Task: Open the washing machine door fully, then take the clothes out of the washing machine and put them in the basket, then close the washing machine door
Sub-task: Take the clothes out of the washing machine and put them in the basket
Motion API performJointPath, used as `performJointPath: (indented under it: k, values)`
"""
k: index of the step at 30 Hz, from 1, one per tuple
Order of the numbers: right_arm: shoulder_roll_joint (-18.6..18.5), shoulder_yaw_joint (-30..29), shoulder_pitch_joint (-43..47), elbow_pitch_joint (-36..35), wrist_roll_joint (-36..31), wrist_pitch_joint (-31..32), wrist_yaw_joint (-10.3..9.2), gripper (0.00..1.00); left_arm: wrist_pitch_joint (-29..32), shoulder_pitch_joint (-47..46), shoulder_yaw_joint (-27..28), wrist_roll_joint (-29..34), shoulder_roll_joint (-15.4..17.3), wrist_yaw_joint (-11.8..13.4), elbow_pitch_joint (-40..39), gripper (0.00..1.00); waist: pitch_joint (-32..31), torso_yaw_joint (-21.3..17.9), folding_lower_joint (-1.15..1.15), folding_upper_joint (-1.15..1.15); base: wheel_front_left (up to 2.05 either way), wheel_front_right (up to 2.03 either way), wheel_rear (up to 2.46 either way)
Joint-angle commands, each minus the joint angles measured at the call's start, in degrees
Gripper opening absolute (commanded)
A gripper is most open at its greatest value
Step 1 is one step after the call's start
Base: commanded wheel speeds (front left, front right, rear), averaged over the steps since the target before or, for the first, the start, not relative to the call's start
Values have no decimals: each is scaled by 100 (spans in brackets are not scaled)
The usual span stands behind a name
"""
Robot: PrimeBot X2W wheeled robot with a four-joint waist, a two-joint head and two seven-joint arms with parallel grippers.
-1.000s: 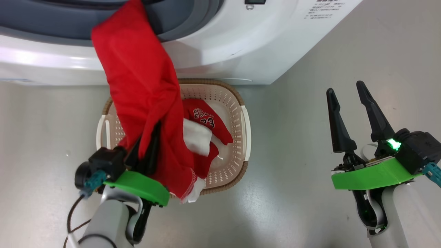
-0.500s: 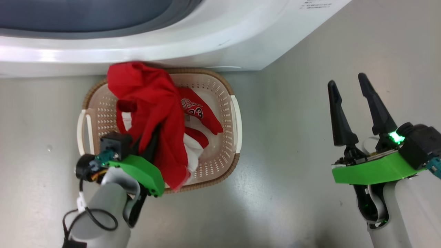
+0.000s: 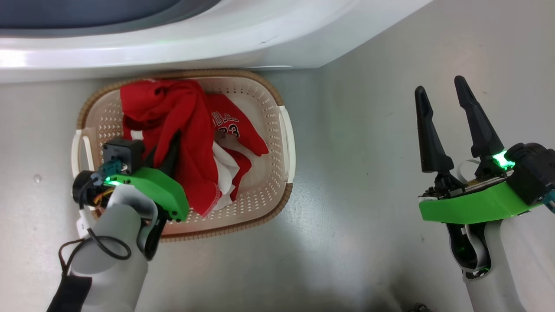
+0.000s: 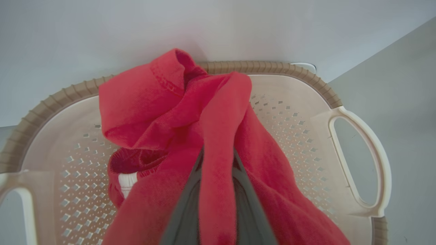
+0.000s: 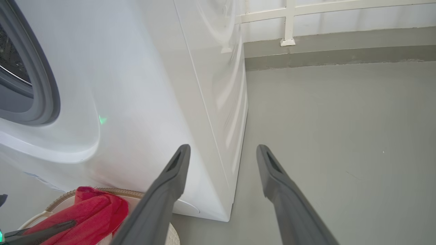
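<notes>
My left gripper [image 3: 170, 141] hangs low over the basket [image 3: 277, 207], shut on a bright red garment [image 3: 190, 130] that drapes over its fingers and bunches against the basket's far wall. In the left wrist view a strip of the red garment [image 4: 218, 136] runs between the left gripper's [image 4: 218, 154] closed fingers, inside the basket [image 4: 272, 67]. A red jersey with a number print [image 3: 232, 130] and white cloth [image 3: 223, 167] lie underneath. The washing machine [image 3: 217, 39] stands just behind the basket. Its door is out of view. My right gripper [image 3: 439, 86] stands open and holds nothing, over the floor to the right.
The right wrist view has the right gripper [image 5: 223, 148] pointing past the machine's front corner [image 5: 153, 85], with the grey gasket [image 5: 47, 85] at the left. Grey floor [image 5: 340, 136] runs to a wall with a white frame [image 5: 287, 23].
The head camera has tilted down. The red garment, which trailed from the drum opening, has come free and dropped into the basket with my left gripper. The right gripper stays open.
</notes>
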Motion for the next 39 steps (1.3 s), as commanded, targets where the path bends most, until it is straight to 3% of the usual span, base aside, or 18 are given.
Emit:
performJointPath:
  k: [1,3,5,6,7,18,30,39]
  values:
    - [14,113,83,-145,18,-36,42,100,-47,21,162,-31,212,-31,-33,5,10,-15,0,0,0,0,0]
    - [14,112,83,-138,21,-36,42,100,-47,16,212,-15,212,-31,-25,37,0,-23,0,0,0,0,0]
    - [14,105,91,-124,22,-36,42,100,-47,30,256,-5,211,-31,-33,56,-28,-23,0,0,0,0,0]
    - [14,101,97,-115,22,-36,42,100,-47,47,279,-1,208,-31,-42,82,-54,-20,0,0,0,0,0]
    - [14,98,108,-104,22,-36,42,100,-47,72,300,3,202,-31,-52,100,-91,-14,0,0,0,0,0]
    - [14,84,243,33,-28,-36,42,100,-47,565,632,48,154,-31,-425,100,-660,48,0,0,0,0,0]
    - [14,41,666,229,-105,-36,42,100,-47,1376,1373,490,31,-31,-1403,100,-1635,266,0,0,0,0,0]
    - [14,4,1010,375,-194,-36,42,100,-47,1926,1599,701,-53,-31,-1985,100,-2318,451,0,0,0,0,0]
